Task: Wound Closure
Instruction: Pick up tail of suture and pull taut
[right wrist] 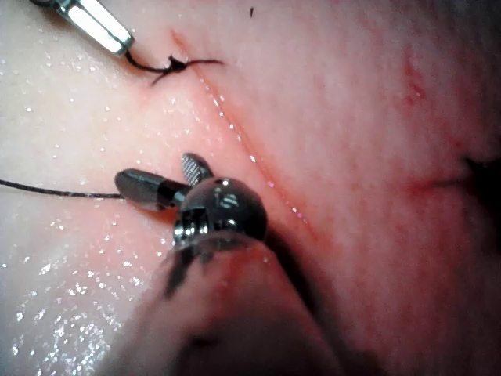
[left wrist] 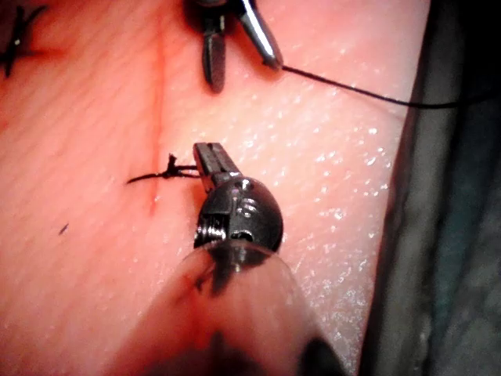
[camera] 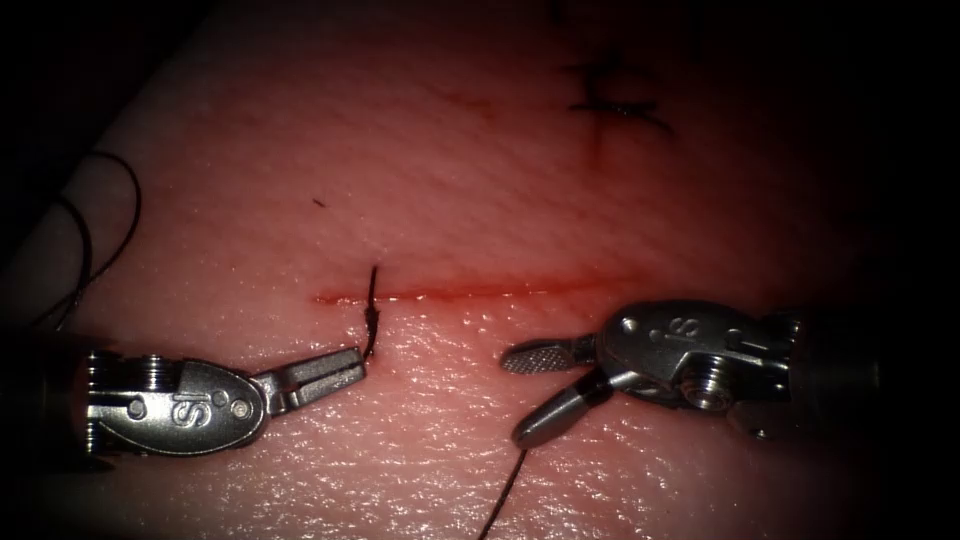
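The left tool (camera: 352, 365) has its fingers closed on the short thread end (camera: 372, 318) of a knot (left wrist: 170, 168) at the left end of the cut (camera: 480, 292) in the tissue (camera: 420, 180). The right tool (camera: 530, 395) sits just below the cut with its 2 fingers spread apart, gripping nothing; a long thread (camera: 503, 495) trails away from beside its lower finger. I cannot make out the needle. An older stitch (camera: 612, 98) lies well above the cut.

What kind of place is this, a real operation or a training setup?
Most likely a bench for suturing practice: a slab of tissue bearing a straight cut, a knotted thread held by the left claw, and the open right claw.
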Robot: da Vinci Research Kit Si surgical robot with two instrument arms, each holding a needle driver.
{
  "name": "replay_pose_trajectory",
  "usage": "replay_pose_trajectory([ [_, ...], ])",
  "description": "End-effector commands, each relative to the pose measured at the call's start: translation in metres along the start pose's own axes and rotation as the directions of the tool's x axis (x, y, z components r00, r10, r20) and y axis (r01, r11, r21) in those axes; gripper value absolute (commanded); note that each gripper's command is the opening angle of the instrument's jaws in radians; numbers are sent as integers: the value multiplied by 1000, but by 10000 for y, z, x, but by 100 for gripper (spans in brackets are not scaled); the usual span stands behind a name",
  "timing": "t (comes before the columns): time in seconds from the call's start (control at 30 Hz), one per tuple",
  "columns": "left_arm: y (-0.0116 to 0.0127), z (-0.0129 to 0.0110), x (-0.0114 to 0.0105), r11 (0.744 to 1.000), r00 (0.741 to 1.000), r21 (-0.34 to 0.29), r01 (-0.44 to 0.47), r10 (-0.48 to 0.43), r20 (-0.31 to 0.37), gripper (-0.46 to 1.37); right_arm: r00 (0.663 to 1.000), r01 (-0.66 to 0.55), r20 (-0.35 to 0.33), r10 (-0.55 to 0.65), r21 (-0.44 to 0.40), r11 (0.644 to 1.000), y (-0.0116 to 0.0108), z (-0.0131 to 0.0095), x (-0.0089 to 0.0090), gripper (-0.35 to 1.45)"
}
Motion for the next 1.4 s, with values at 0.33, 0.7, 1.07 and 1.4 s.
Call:
replay_pose_trajectory([
  [0.33,-14,4,5,1000,1000,-10,-26,26,-14,-35,918,379,-106,-383,-59,924,-5,18,34,120],
  [0.7,-22,14,6,1000,999,-8,-29,29,-15,-35,807,516,-211,-551,-199,833,-17,41,43,126],
  [1.07,-24,10,27,999,999,-6,-34,34,-16,-35,826,441,-199,-528,-356,824,5,49,49,145],
  [1.4,-28,11,32,999,999,-8,-40,40,-17,-35,808,472,-209,-551,-330,817,2,86,45,144],
])
